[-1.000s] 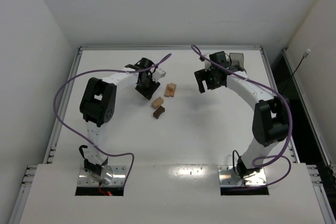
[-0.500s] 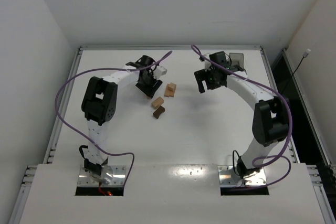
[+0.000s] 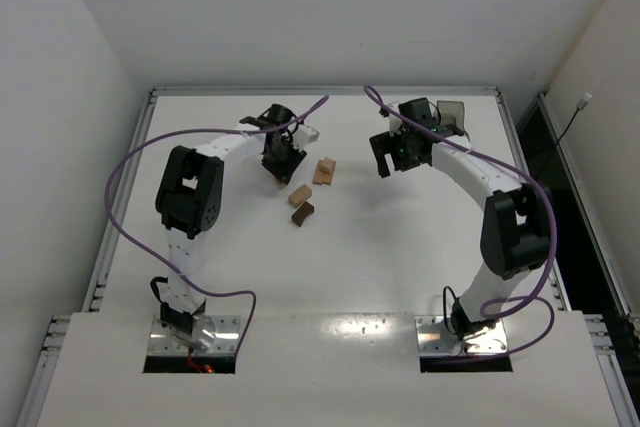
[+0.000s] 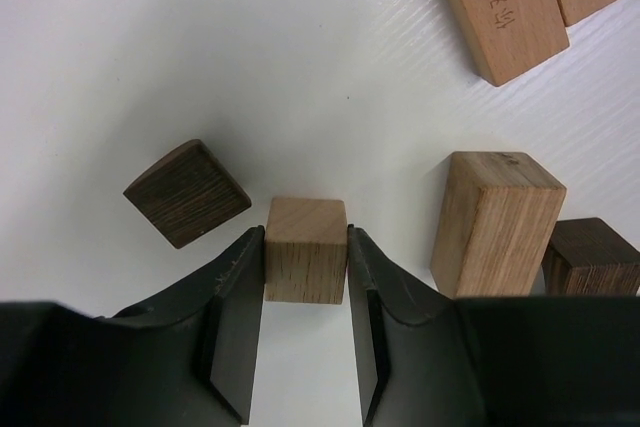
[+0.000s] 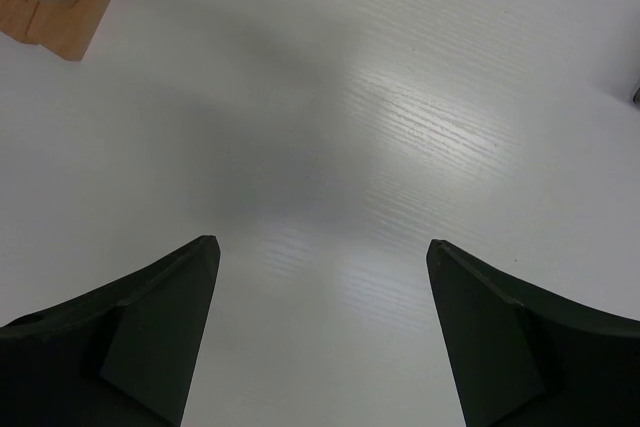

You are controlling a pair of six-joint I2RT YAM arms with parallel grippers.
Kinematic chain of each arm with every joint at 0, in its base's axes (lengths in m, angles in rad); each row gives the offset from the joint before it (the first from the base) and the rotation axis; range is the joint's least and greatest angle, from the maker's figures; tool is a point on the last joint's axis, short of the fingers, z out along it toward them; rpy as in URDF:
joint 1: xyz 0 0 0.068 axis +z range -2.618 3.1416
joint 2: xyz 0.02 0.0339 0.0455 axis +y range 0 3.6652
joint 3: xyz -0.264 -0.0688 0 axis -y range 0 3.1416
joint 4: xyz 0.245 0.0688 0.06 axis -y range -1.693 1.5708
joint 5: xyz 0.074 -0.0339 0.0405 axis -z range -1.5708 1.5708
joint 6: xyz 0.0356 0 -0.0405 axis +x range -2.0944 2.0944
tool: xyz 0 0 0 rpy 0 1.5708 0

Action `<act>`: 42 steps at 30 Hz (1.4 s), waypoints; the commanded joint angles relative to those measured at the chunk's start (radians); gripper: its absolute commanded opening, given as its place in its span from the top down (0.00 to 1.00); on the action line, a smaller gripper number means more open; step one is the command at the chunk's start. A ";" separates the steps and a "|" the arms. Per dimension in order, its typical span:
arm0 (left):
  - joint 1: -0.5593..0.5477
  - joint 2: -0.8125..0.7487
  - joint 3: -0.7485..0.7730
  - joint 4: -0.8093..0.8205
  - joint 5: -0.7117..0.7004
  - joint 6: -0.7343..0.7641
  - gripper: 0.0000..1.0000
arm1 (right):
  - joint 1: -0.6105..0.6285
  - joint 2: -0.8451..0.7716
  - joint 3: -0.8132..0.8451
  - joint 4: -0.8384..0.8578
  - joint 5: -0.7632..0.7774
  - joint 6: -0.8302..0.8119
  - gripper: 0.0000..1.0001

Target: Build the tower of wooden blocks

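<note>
1. Nearest the arm bases lie a dark brown block (image 3: 303, 213) and, just beyond it, an upright tan block (image 3: 299, 195). Both are in the same pos. as 1 sec ago.
2. The left pincer (image 4: 306, 237) has crept a little toward the far side in that sec. It is now clenched on the light tan cube (image 4: 305, 265), w/ 1 finger on each side face. A dark brown cube (image 4: 187, 193) lies just beside it, not touching.
3. I cannot tell if the cube is already off the counter (image 4: 200, 37).
4. Farther on, the 2 tan bars (image 3: 324, 171) lie side by side, unmoved.
5. The right pincer (image 5: 320, 244) did not move. It is released and wide, w/ nothing btw. its fingers.
6. Meaning: the tower is begun, w/ a small block on the 2 bars. Prob. this cube is the next piece, so the task is already under way.
</note>
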State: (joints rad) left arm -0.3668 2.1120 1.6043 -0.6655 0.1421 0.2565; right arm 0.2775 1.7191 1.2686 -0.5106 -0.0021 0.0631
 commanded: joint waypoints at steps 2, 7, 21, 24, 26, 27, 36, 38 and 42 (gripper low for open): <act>0.009 -0.042 0.029 -0.028 0.018 -0.029 1.00 | 0.005 0.008 0.038 0.011 -0.013 -0.005 0.18; 0.009 -0.148 0.005 0.001 -0.042 -0.236 1.00 | 0.005 -0.001 0.029 0.011 -0.013 -0.005 0.18; -0.139 -0.138 0.180 -0.078 -0.188 -0.562 1.00 | 0.005 0.008 0.048 0.011 0.028 0.015 0.18; -0.150 -0.107 0.210 -0.089 -0.199 -0.588 1.00 | 0.005 0.008 0.048 0.011 0.037 0.015 0.18; -0.172 -0.095 0.210 -0.089 -0.199 -0.597 1.00 | 0.005 0.008 0.048 0.011 0.037 0.015 0.18; -0.172 -0.095 0.221 -0.089 -0.199 -0.597 1.00 | 0.005 0.008 0.048 0.011 0.037 0.015 0.18; -0.225 -0.043 0.221 -0.089 -0.219 -0.608 1.00 | 0.005 0.017 0.048 0.011 0.037 0.024 0.18; -0.225 -0.032 0.230 -0.089 -0.208 -0.617 1.00 | 0.005 0.017 0.048 0.011 0.037 0.024 0.18; -0.235 0.011 0.252 -0.078 -0.208 -0.617 1.00 | 0.005 0.017 0.048 0.011 0.037 0.024 0.18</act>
State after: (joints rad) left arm -0.5892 2.1014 1.8095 -0.7544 -0.0669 -0.3431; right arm 0.2775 1.7351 1.2739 -0.5106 0.0265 0.0753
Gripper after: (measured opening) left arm 0.311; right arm 0.818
